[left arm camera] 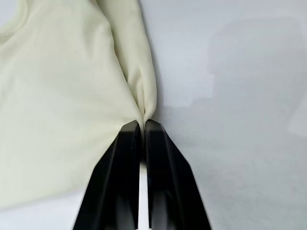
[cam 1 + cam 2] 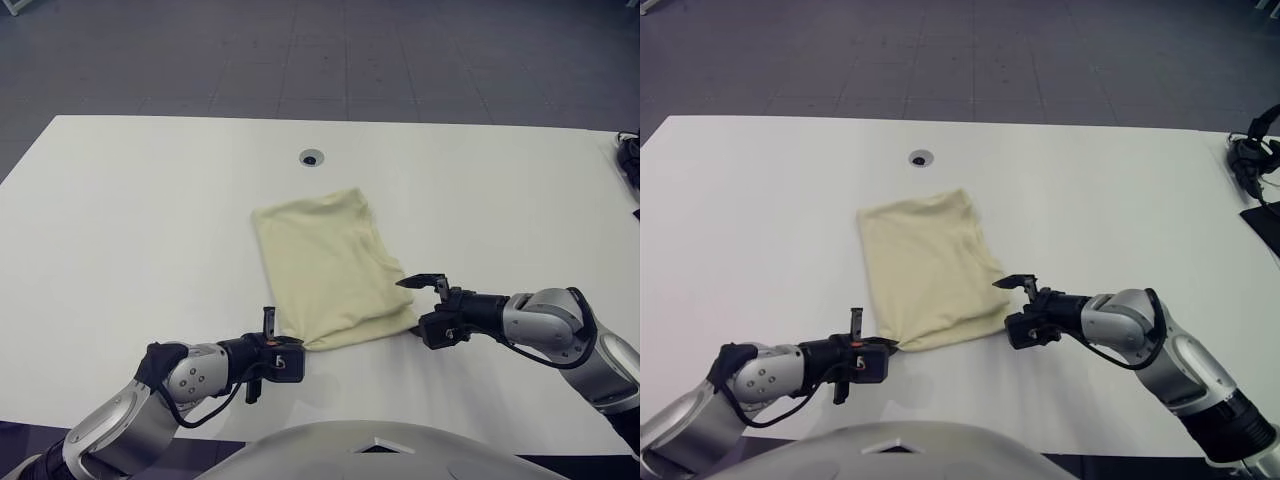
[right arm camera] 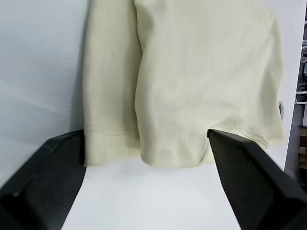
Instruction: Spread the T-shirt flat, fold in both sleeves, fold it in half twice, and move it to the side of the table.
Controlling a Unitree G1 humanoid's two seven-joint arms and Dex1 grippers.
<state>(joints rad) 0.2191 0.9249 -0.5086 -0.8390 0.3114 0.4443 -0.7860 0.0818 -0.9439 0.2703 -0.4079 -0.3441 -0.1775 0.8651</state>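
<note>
A pale yellow cotton T-shirt [image 2: 325,265], folded into a narrow rectangle, lies flat at the centre of the frame on the white counter [image 2: 150,200]. At lower centre the left claw [image 1: 142,125] is pinched tight on the shirt's near-left corner. The right claw [image 2: 422,305] is spread wide at the shirt's lower-right edge, gripping nothing. A small round cable hole [image 2: 311,157] sits in the counter just above the shirt. Black cables [image 2: 1250,155] lie at the right edge.
</note>
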